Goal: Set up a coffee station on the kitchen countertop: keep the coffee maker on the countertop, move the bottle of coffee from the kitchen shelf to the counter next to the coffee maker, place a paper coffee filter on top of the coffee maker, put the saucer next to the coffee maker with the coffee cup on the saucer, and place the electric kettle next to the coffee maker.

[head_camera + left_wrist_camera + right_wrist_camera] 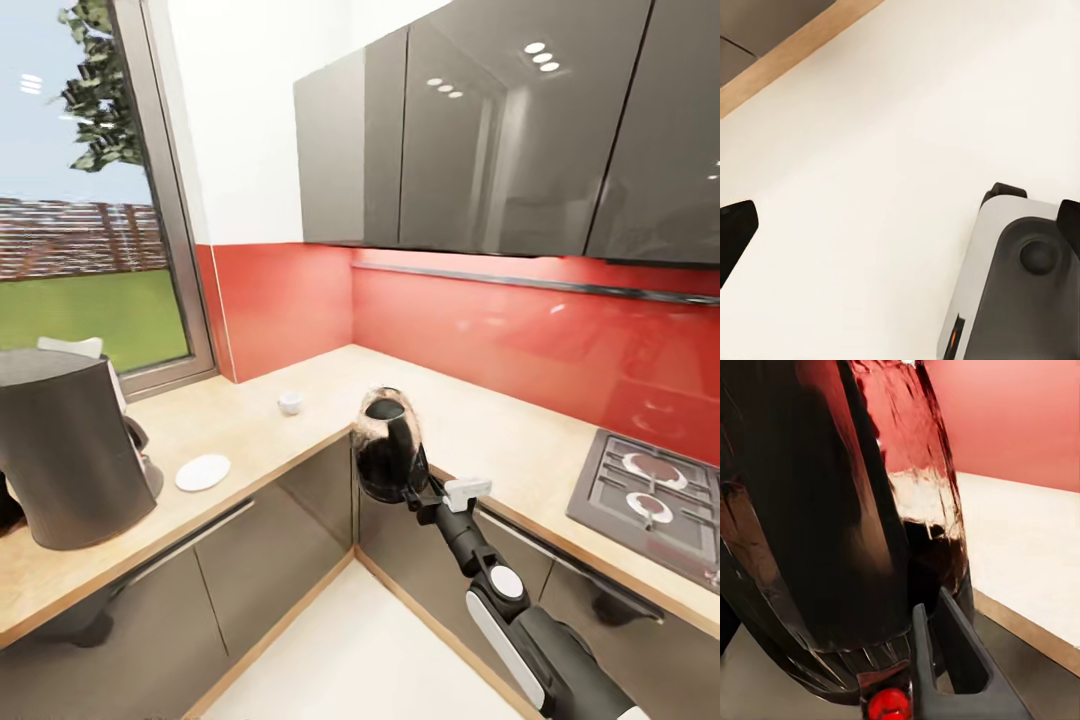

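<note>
Kettle glass is looking rigid, smooth and breakable in the head view, where the right hand [418, 492] is carrying the electric kettle [388, 445] clenched by its handle side, off the bench [480, 420] beside its inner corner edge. Right wrist view is showing the dark belly [832, 532] bulking over a finger [952, 660], so I am judging it heavy enough to swing; the left hand's grip is open and empty.

Countertop [480, 420] clearance — corner run
Open between coffee cup and hob [650, 500]; coffee maker [65, 450] (left end) blocks.

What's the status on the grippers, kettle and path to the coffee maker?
Right gripper shut on electric kettle, carried off the countertop. Left fingers apart, empty. Saucer beside coffee maker.
</note>
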